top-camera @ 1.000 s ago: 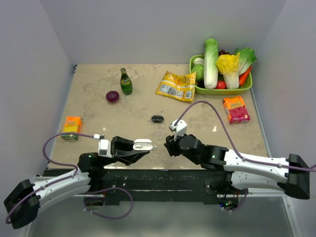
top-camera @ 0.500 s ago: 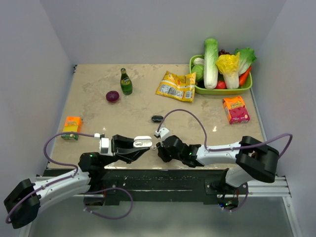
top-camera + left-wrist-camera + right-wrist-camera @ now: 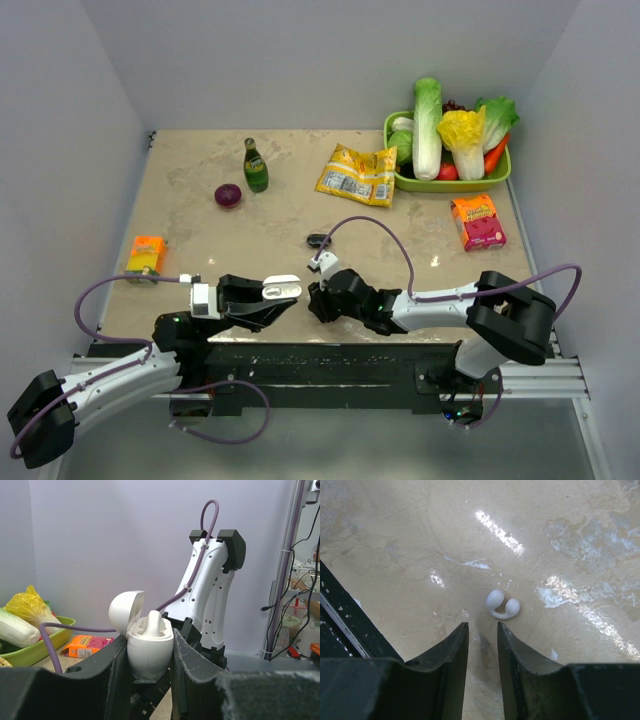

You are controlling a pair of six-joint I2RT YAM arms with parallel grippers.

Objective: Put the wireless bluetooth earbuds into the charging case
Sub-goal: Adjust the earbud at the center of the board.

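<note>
Near the counter's (image 3: 395, 530) front edge, the left tool (image 3: 150, 655) pinches the charging case (image 3: 150, 642), lid open, one earbud (image 3: 152, 622) seated inside. The right tool (image 3: 482, 630) stands slightly spread, empty, just short of the other earbud (image 3: 502, 605) on the counter. The packet (image 3: 357, 175) has print too small to read.

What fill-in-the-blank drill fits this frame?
The left gripper holds the charging case with its lid ____.
One earbud lies on the ____ just ahead of the right gripper.
The green tray sits in the far ____ corner.
Missing words: open; table; right.
</note>
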